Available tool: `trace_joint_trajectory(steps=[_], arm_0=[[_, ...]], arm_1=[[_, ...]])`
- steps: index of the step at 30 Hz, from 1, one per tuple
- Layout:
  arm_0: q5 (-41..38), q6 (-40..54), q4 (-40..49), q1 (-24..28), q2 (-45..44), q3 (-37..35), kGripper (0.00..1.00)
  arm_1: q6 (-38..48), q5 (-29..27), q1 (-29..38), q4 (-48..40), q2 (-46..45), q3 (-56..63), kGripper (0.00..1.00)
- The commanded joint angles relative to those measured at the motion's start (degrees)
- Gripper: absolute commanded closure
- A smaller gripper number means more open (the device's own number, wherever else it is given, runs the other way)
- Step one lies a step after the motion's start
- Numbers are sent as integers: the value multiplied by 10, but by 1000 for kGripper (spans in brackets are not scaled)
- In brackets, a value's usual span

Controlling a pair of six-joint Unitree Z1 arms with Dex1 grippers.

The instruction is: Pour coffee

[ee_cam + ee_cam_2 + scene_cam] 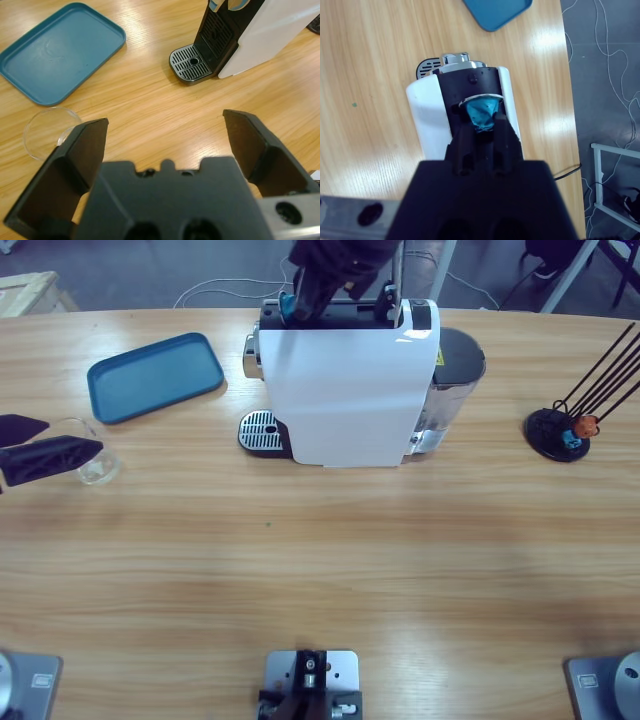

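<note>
The white coffee machine (340, 390) (260, 30) (427, 120) stands at the table's far middle, its grated drip tray (262, 432) (192, 62) bare. My right gripper (300, 300) (482, 125) comes down from the top and is shut on a teal capsule (288, 306) (482, 112), held at the machine's black top slot. At the left edge my left gripper (75, 436) (165, 120) is open and holds nothing. A clear glass cup (100, 468) (47, 130) sits on the table just outside its left jaw, partly hidden by it.
A teal tray (155, 377) (60, 50) (497, 10) lies at the back left. The machine's grey water tank (455, 380) sticks out on its right. A black stand with thin rods (560, 432) sits at the far right. Cables lie on the floor beyond the table.
</note>
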Motion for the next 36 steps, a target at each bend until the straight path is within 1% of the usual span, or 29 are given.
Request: trace_joint_trajectory(steps=[1,2,3,4,5,10,14,16,17,18,19,20,21,22,24,25,26,27,28,29,31,32,33,36], arm_0=[[-9,4,-7,3,-16,23,0],[-9,4,-7,3,-16,23,0],[-9,4,-7,3,-16,23,0],[-9,4,-7,3,-16,23,0],[-9,4,-7,3,-16,23,0],[-9,4,-8,3,-15,23,0],[-9,4,-8,3,-15,23,0],[-9,4,-8,3,-14,24,0],[-9,4,-8,3,-13,24,0],[-9,4,-8,3,-12,23,0],[-9,4,-8,3,-11,23,0],[-9,4,-8,3,-9,23,0],[-9,4,-8,3,-8,23,0],[-10,4,-8,3,-6,23,0],[-13,4,-8,3,0,22,0],[-15,4,-9,3,3,22,0],[-16,4,-9,3,5,22,2],[-17,4,-9,3,6,22,5],[-19,4,-10,3,8,22,9],[-19,4,-11,3,9,22,9],[-19,4,-11,3,9,22,9],[-19,4,-11,3,9,22,9],[-19,4,-11,3,9,22,9],[-19,4,-11,3,8,22,9]], arm_1=[[-6,0,1,29,48,5,524],[-5,0,1,36,50,-1,358],[-4,1,1,42,51,-5,168],[-3,2,1,49,52,-9,30],[-3,3,1,55,53,-14,0],[-1,-7,1,94,50,-59,0],[2,-24,9,131,34,-131,0],[6,-14,22,135,3,-160,0],[12,2,32,135,-22,-176,2],[19,12,42,136,-41,-188,78],[24,16,52,141,-61,-199,348],[25,17,62,153,-80,-212,694],[33,17,69,165,-100,-221,971],[38,17,73,176,-122,-221,1000],[44,6,73,206,-165,-217,1000],[69,-8,73,211,-194,-208,1000],[108,-17,67,205,-230,-170,1000],[138,-11,46,176,-259,-115,1000],[165,-15,34,114,-293,-37,1000],[199,-41,31,31,-330,52,1000],[263,-150,31,-141,-381,214,1000],[292,-229,31,-210,-386,279,1000],[310,-267,31,-250,-380,315,1000],[339,-299,36,-376,-337,394,1000]])
